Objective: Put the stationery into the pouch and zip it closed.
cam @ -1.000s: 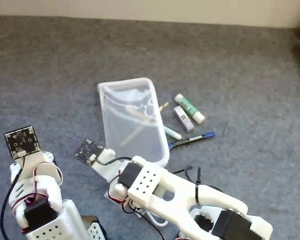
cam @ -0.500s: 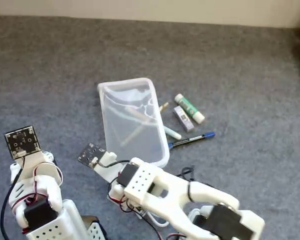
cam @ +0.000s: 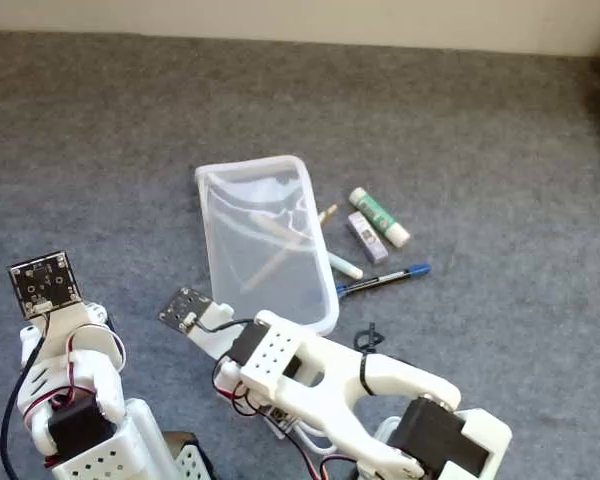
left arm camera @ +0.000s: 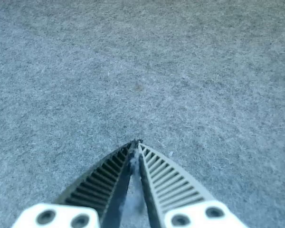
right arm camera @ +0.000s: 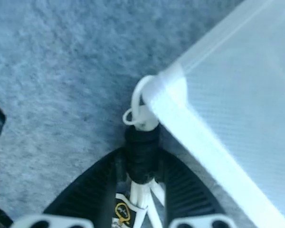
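**High view.** The pouch (cam: 265,250) is lying flat on the grey carpet (cam: 480,120). Two pale sticks (cam: 272,230) are showing through its translucent wall; whether they are lying inside or beneath it cannot be told. Along the pouch's right edge, a pencil (cam: 327,213) tip is sticking out. A pale marker (cam: 345,266) is lying against that edge, and a blue pen (cam: 383,278) is pointing at the pouch's near corner. A glue stick (cam: 380,217) and a small block (cam: 366,237) are lying side by side just beyond, apart from the pouch. The right arm (cam: 330,380) is stretching over the carpet to the pouch's near corner. The left arm (cam: 70,390) is standing well apart from the pouch.

**Right wrist view.** The right gripper (right arm camera: 141,164) is clamping the black zip pull (right arm camera: 141,149), with one finger on each side of it. A white loop (right arm camera: 135,107) is joining the pull to the pouch corner (right arm camera: 237,95).

**Left wrist view.** The left gripper (left arm camera: 136,142) is hanging over bare carpet, its ribbed fingers (left arm camera: 168,175) pressing together at the tips and holding nothing.
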Tool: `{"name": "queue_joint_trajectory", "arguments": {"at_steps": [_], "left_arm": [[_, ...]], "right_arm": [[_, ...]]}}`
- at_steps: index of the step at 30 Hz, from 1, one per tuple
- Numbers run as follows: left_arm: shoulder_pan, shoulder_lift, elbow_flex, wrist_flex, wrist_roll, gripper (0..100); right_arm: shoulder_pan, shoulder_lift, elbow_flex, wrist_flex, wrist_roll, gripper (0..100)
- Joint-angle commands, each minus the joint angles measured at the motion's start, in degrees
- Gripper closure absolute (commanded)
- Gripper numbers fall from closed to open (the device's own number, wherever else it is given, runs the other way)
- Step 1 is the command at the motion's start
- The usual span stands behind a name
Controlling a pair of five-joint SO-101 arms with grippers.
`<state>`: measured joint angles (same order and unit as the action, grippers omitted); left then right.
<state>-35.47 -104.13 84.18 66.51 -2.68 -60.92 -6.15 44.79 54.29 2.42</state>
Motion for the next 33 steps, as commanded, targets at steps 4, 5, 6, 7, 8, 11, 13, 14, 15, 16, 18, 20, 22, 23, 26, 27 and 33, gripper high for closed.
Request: {"name": "queue_joint_trajectory", "arguments": {"at_steps": [4,5,6,7,8,11,13,14,15,16,18,20,22,23,26,27,33], "left_arm": [[-0.4,0.3,-1.8,-1.1,0.6,99],[-0.4,0.3,-1.9,-1.1,0.6,99],[-0.4,0.3,-2.0,-1.1,0.6,99],[-0.4,0.3,-2.0,-1.1,0.6,99],[-0.4,0.3,-2.0,-1.1,0.6,99],[-0.3,0.3,-2.1,-1.0,0.6,99],[1.1,0.3,-2.1,-0.8,0.6,99],[2.3,0.3,-2.1,-0.7,0.6,99],[3.5,0.3,-2.2,-0.7,0.5,99],[4.4,0.3,-2.2,-0.7,0.5,99],[5.8,0.3,-2.2,-0.7,0.5,99],[7.2,0.3,-2.2,-0.7,0.4,99],[8.7,0.3,-2.2,-0.7,0.4,99],[9.5,0.3,-2.3,-0.7,0.4,99],[12.1,0.3,-5.1,0.5,0.4,99],[13.1,0.3,-6.6,1.8,0.4,99],[23.4,0.3,-12.9,4.9,-0.2,99]], "right_arm": [[1.6,-0.7,-0.9,1.6,1.8,99.4],[2.2,-2.4,-0.9,1.7,1.8,99.4],[3.2,-4.4,-0.9,1.7,1.9,99.4],[4.4,-6.6,-0.5,1.8,1.9,99.4],[5.7,-9.2,-0.5,1.8,1.9,99.4],[8.7,-16.4,-0.1,1.9,2.0,99.4],[10.2,-20.9,1.8,1.9,2.0,99.4],[10.8,-23.0,2.7,1.9,2.0,99.4],[11.1,-25.0,3.5,1.9,2.0,99.4],[11.1,-26.9,4.3,1.9,2.0,99.4],[11.1,-30.5,5.6,1.9,1.9,99.4],[11.1,-33.9,7.0,1.9,1.7,99.4],[11.2,-37.1,8.0,1.9,1.7,99.4],[11.2,-38.7,8.7,1.9,1.7,99.4],[11.8,-43.1,10.4,1.6,1.6,99.4],[12.9,-44.5,10.9,1.5,1.5,99.4],[18.0,-51.8,12.0,1.5,-0.8,99.4]]}}
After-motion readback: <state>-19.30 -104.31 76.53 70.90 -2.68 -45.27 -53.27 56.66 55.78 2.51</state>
